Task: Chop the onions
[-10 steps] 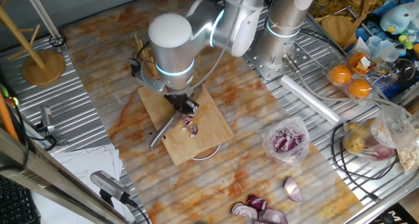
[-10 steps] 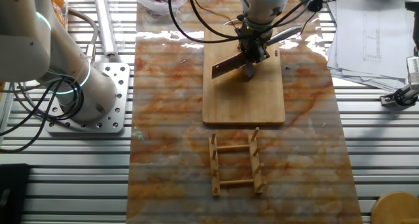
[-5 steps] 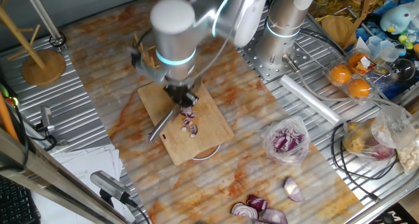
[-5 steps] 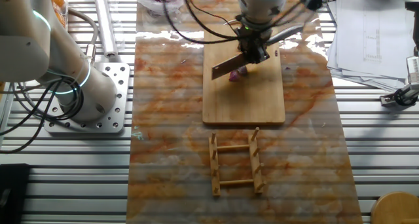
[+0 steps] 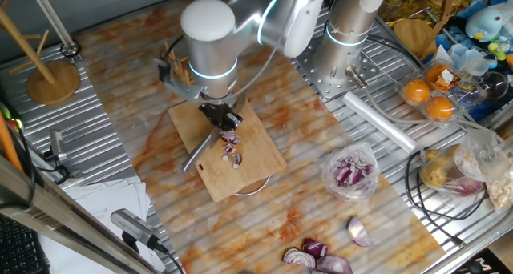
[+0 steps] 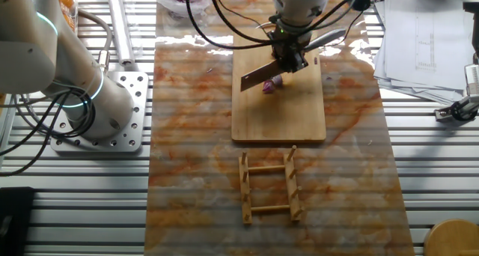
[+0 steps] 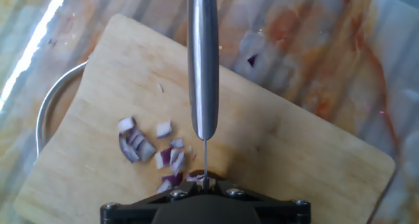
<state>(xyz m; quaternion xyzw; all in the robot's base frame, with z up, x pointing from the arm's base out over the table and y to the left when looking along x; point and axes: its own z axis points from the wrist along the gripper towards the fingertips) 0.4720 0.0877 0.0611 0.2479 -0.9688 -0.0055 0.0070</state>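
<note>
The knife (image 7: 202, 67) hangs over the onions (image 7: 152, 152), board (image 7: 294, 152) bare beyond.

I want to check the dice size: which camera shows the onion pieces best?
The hand view: the onions lie close and separate on the cutting board. One fixed view shows tiny bits; the other shows a small purple clump.

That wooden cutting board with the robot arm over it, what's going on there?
The arm's two-finger gripper holds a steel-handled knife over the pale wooden cutting board. Small red-onion pieces with purple skin and white layers lie scattered on the board beside the blade's line. The blade looks lifted clear of the board. Several pieces are already diced small; one larger wedge remains at the left of the pile in the hand view.
</note>
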